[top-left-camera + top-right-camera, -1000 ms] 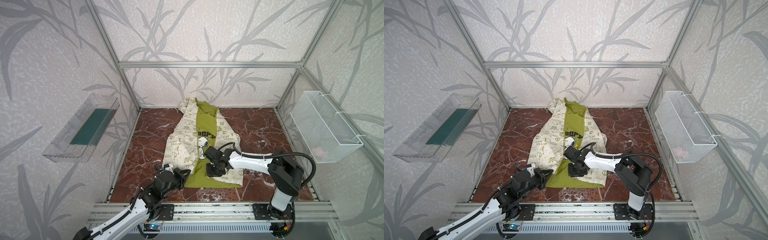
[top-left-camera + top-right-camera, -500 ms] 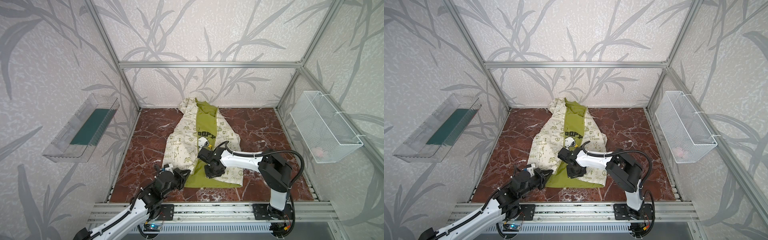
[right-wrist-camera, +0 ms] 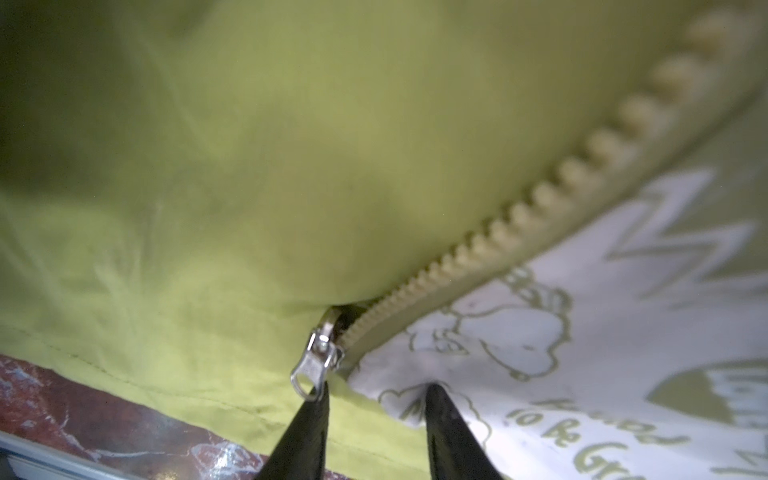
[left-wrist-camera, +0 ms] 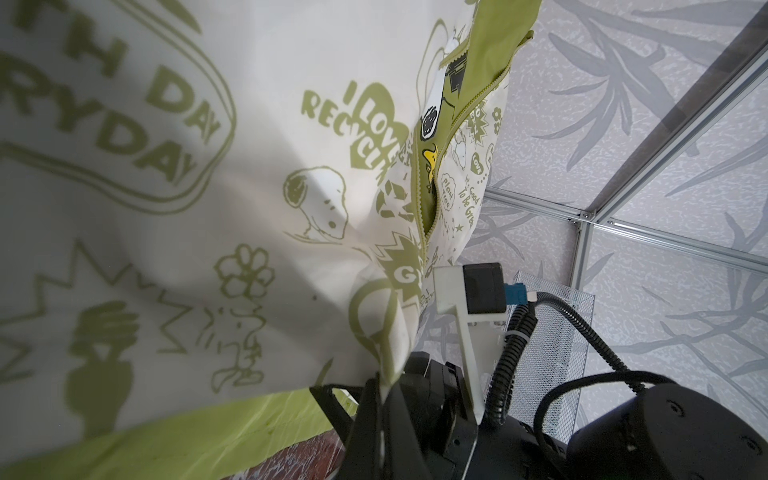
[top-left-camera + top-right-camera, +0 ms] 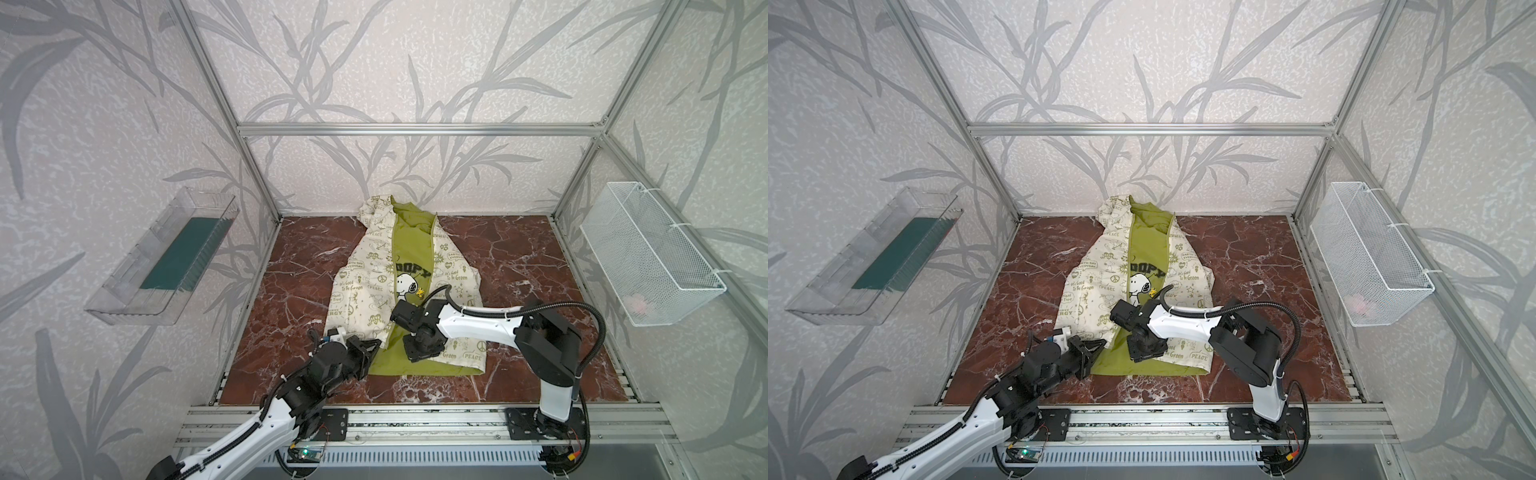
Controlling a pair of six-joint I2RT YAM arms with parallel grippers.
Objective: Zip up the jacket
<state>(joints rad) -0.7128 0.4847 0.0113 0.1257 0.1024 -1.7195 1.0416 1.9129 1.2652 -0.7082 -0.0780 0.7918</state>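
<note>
— What has changed?
— My right claw [image 3: 376,395] has slid in along the hem and its jaws have parted. The zipper pull [image 3: 316,361] sits beside one fingertip, unpinched.
— And the left?
— My left claw [image 5: 372,347] is clamped on a cream corner of the jacket [image 5: 361,286], which lies mid marble table [image 5: 519,266]. The halves look unjoined, though it's blurry. Green lining [image 3: 249,166] crowds the pull.

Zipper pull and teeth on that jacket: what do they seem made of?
The zipper pull on the jacket looks like metal: silvery, with bright glints. The zipper teeth look like moulded plastic, matte olive and chunky, though blur leaves doubt.
</note>
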